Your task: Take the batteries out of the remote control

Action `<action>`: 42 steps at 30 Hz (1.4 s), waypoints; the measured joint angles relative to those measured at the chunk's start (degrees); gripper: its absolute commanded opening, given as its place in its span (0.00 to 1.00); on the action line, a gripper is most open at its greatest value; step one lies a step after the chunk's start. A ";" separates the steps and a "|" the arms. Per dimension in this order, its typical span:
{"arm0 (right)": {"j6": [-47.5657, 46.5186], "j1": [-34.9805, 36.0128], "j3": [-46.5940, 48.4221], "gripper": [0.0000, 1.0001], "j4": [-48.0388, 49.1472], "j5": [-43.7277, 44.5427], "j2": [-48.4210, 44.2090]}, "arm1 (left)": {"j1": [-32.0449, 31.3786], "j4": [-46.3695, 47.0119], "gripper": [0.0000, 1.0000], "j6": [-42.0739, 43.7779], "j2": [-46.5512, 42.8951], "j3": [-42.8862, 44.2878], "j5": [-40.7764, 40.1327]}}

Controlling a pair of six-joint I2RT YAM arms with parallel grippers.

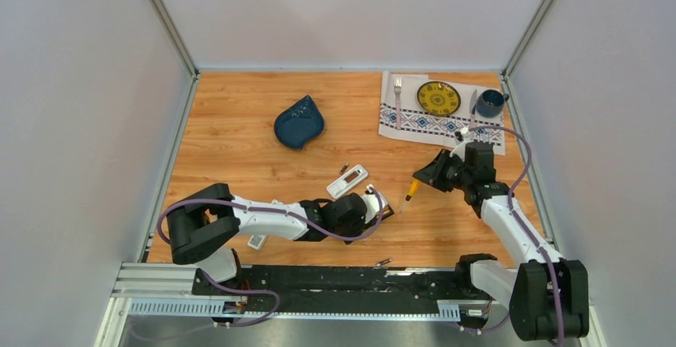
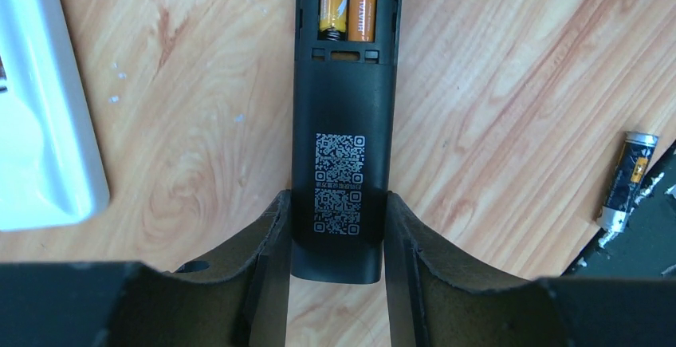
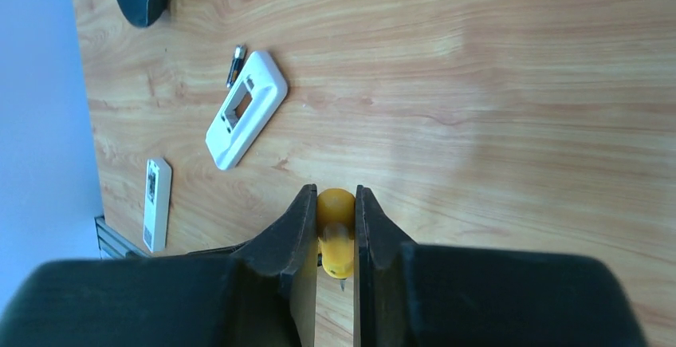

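Note:
The black remote control (image 2: 339, 147) lies back-up on the wood, its battery bay uncovered, with two orange-gold batteries (image 2: 348, 4) side by side in it. My left gripper (image 2: 337, 235) (image 1: 379, 208) is shut on the remote's near end, a finger pressed against each long side. A dark grey battery (image 2: 630, 179) lies loose to its right. Farther right, my right gripper (image 3: 336, 227) (image 1: 434, 174) is shut on the orange-handled screwdriver (image 3: 336, 235) (image 1: 412, 189), which hangs above the table.
A white remote (image 1: 347, 181) (image 3: 245, 109) with an empty bay lies left of centre, a small battery (image 3: 236, 64) beside it. A white device (image 3: 156, 203) lies near the front rail. A blue leaf dish (image 1: 299, 121) and a placemat (image 1: 406, 120) with a plate, a fork and a cup are at the back.

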 measured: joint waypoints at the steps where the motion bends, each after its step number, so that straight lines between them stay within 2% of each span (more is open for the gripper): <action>1: 0.15 1.68 0.44 0.00 0.22 0.63 0.81 | -0.52 0.24 0.35 -0.76 -0.55 -0.70 -0.61; 6: 0.39 6.86 3.10 0.00 1.51 3.34 2.89 | -1.57 0.92 0.57 -3.41 -2.60 -3.06 -2.86; 12: -0.09 9.44 6.23 0.00 1.68 6.32 3.13 | -1.81 -0.26 0.65 -4.83 -3.37 -3.43 -4.11; 16: -0.55 10.43 6.54 0.00 1.68 7.69 3.13 | -1.79 -0.52 0.65 -5.03 -3.26 -3.23 -4.35; 19: -0.74 11.10 6.54 0.00 1.66 8.52 3.13 | -1.81 -0.48 0.59 -5.16 -2.95 -2.97 -4.24; 23: -0.90 12.74 6.54 0.00 1.70 9.46 3.34 | -1.81 -0.02 0.48 -5.09 -2.80 -2.97 -4.24; 29: -0.90 14.75 6.54 0.00 2.29 10.58 5.81 | -1.81 0.20 0.41 -4.87 -2.71 -2.97 -4.00; 42: -0.87 16.50 6.60 0.00 4.09 11.89 10.51 | -1.84 0.44 0.39 -4.76 -2.51 -2.97 -3.96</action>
